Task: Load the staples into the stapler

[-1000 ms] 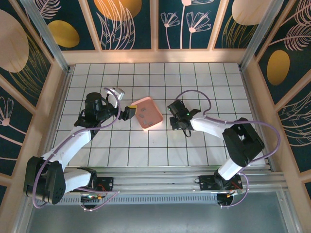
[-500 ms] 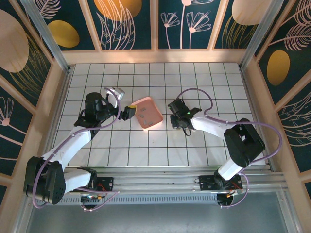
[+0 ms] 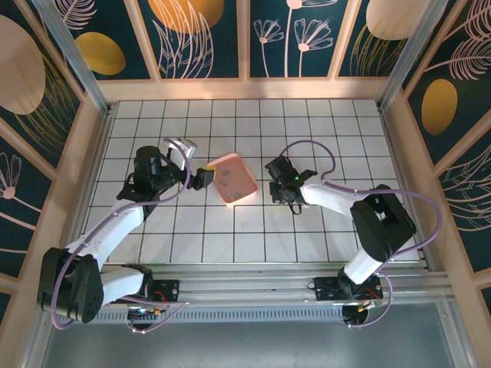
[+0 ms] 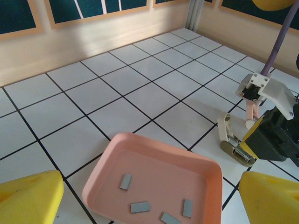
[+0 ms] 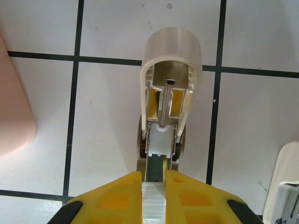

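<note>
The stapler [image 5: 171,70] lies open on the white tiles, its beige lid flipped back and its metal channel [image 5: 157,140] bare. My right gripper [image 5: 154,179] hovers at the channel's near end, shut on a ribbed silver strip of staples [image 5: 154,203]. Several more dark-grey staples [image 4: 125,181] lie in the pink tray [image 4: 154,147]. My left gripper [image 4: 149,205] stands open at the tray's near edge, its yellow fingers [image 4: 28,196] wide apart. From the left wrist the stapler [image 4: 236,147] shows to the right of the tray. From above, the left gripper [image 3: 201,178] sits left of the tray [image 3: 234,178] and the right gripper [image 3: 281,185] sits to its right.
A white and metal part [image 5: 282,186] shows at the lower right edge of the right wrist view. Wooden walls [image 3: 245,88] ring the tiled table. The right arm's purple cable [image 3: 307,149] loops behind the right gripper.
The right arm's elbow has shifted slightly to the left. Both grippers, the tray and the stapler stay where they were.
</note>
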Robot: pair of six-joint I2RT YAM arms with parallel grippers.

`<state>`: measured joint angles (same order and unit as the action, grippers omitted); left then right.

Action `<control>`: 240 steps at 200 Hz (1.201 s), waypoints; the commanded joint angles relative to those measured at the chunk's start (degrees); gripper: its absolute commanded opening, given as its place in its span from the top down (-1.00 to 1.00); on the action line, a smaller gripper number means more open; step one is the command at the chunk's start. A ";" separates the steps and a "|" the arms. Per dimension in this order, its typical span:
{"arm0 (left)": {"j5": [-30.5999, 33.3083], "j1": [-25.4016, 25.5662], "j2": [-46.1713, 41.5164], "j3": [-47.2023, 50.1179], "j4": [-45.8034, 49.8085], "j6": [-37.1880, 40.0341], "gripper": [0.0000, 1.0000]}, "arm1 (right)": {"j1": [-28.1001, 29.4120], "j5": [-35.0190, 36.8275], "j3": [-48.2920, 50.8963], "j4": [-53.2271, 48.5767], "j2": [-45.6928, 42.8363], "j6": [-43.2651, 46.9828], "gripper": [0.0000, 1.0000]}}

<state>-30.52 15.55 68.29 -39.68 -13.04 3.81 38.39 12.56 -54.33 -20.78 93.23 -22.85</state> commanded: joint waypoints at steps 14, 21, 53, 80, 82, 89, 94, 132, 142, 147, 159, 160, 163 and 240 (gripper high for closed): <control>0.30 0.29 -0.89 0.39 -0.93 -0.56 -0.92 | -0.43 0.36 -0.04 1.47 1.25 -0.46 0.70; 0.30 0.28 -0.88 0.48 -0.98 -0.57 -0.92 | -0.42 0.29 -0.07 1.59 1.27 -0.48 0.69; 0.20 0.33 -0.88 0.42 -0.89 -0.56 -0.92 | -0.51 0.17 -0.16 1.95 1.75 -0.35 0.69; 0.22 0.29 -0.88 0.48 -1.00 -0.53 -0.92 | -0.51 0.36 0.00 1.72 2.23 -0.51 0.70; 0.25 0.29 -0.88 0.48 -1.02 -0.49 -0.92 | -0.51 0.47 0.01 1.64 2.29 -0.52 0.70; 0.23 0.31 -0.89 0.49 -1.02 -0.47 -0.92 | -0.51 0.74 -0.04 1.37 2.39 -0.68 0.70; 0.20 0.31 -0.89 0.48 -0.94 -0.48 -0.92 | -0.51 0.95 0.05 1.15 2.54 -0.75 0.70; 0.22 0.30 -0.97 0.49 -0.99 -0.48 -0.92 | -0.59 1.20 0.52 1.26 2.65 -1.04 0.70; 0.20 0.35 -0.97 0.47 -1.01 -0.50 -0.92 | -0.66 1.07 0.63 1.35 2.60 -1.05 0.70; 0.20 0.32 -0.97 0.48 -1.02 -0.55 -0.92 | -0.69 1.04 0.62 1.35 2.65 -1.14 0.70; 0.13 0.33 -1.06 0.49 -0.93 -0.51 -0.92 | -0.71 1.11 0.87 1.35 2.64 -1.14 0.71; 0.12 0.39 -1.06 0.49 -0.94 -0.53 -0.92 | -0.70 1.09 0.92 1.35 2.65 -1.14 0.71; 0.14 0.34 -1.06 0.49 -0.96 -0.48 -0.92 | -0.69 1.09 0.90 1.37 2.66 -1.16 0.71; 0.03 0.31 -1.03 0.48 -0.87 -0.44 -0.92 | -0.60 1.24 1.81 0.65 2.24 -1.41 0.70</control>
<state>-30.52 15.55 68.29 -39.66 -13.04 3.81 38.20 12.40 -53.89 -19.22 95.33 -23.07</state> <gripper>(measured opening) 0.961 0.150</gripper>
